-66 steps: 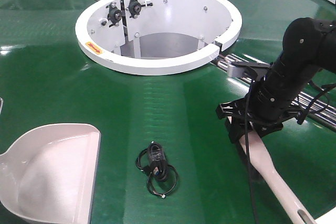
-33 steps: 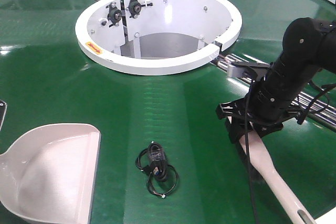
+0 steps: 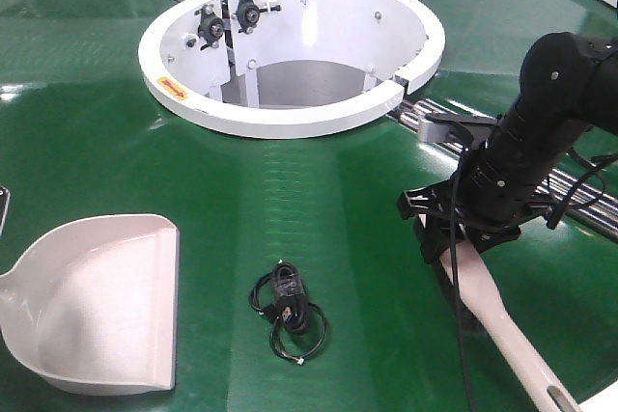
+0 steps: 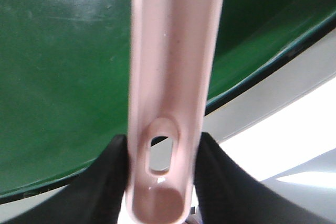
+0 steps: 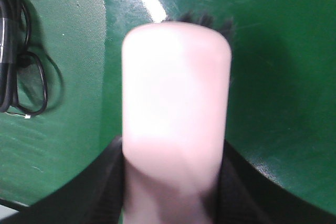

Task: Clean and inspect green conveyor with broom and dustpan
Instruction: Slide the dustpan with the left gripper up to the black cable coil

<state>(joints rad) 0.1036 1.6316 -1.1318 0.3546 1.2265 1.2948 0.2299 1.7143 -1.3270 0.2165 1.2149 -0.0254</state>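
Gripping the dustpan (image 3: pixel 97 301) handle by its hang hole, left gripper (image 4: pixel 163 166) clamps tight at the near-left edge of the green belt (image 3: pixel 97 123). Bare belt separates its mouth from a coiled cable (image 3: pixel 288 311). Right gripper (image 5: pixel 173 174) clenches the broom (image 3: pixel 502 323), handle end by the white rim (image 3: pixel 608 400).

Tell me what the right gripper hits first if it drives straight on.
Most likely the green conveyor: the right gripper points down at it, the held broom leading. The black cable lies off to the left.
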